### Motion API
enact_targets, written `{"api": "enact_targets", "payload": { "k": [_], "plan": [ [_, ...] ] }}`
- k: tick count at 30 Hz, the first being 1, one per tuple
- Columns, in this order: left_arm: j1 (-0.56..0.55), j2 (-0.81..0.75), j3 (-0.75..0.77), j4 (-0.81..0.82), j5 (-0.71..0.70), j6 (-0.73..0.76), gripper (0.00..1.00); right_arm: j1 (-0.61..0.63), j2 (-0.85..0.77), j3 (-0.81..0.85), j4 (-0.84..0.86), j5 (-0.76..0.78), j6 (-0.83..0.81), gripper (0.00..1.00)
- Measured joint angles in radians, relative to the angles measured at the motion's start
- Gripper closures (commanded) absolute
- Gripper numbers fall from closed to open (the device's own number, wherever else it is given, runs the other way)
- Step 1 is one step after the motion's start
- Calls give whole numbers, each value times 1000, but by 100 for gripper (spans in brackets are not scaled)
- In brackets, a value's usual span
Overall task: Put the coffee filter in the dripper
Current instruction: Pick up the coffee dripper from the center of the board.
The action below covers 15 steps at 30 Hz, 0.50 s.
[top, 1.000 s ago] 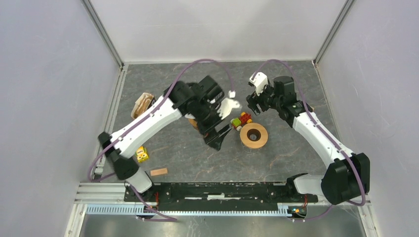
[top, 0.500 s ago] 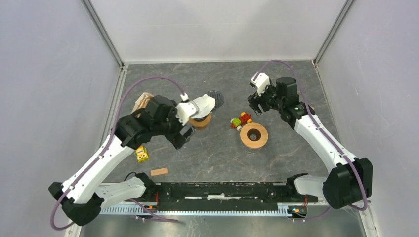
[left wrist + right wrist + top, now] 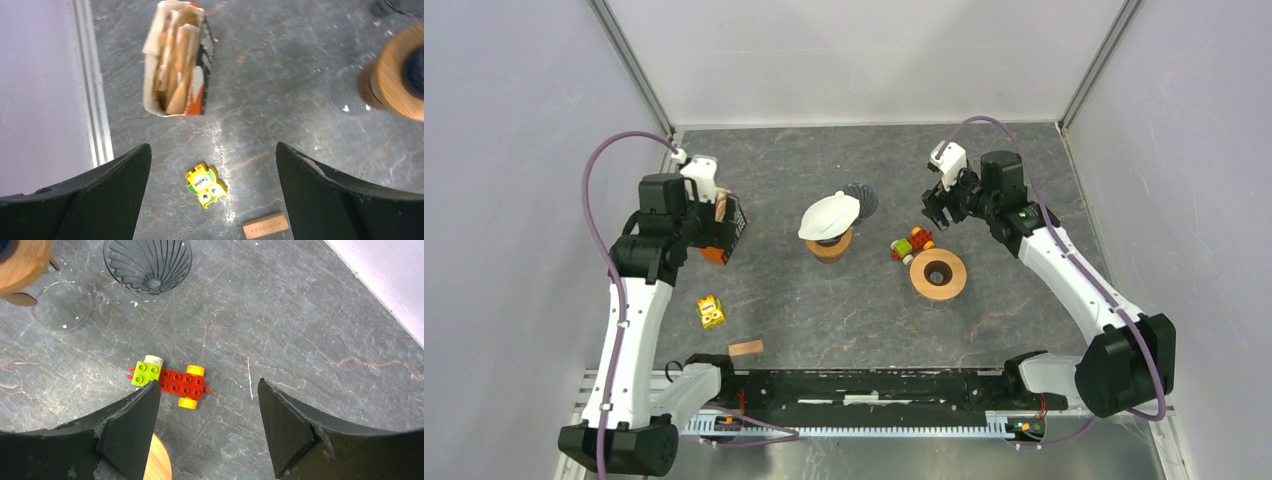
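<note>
Jaws of the left end effector [image 3: 212, 149] stand spread wide and empty over the filter box [image 3: 175, 60], well left of the dripper [image 3: 147, 262]. Right end effector [image 3: 208, 386] spread as well, holding nothing, above the toy brick car [image 3: 172, 380] just right of the dripper. White-topped wooden figure stands just beside the dripper, whose bowl looks bare. I'd pinch the filter lightly at its rim, lift it, centre it over the dripper, lower it point-first.
</note>
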Motion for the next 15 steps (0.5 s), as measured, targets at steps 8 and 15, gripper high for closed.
{"api": "enact_targets", "payload": {
  "k": [8,15],
  "plan": [
    [174,100,-4,123,-2,-16,3,50,37,60,2,-8,6,22],
    [195,175,-3,143,24,-17,5,82,84,79,27,-3,5,25]
  ]
}}
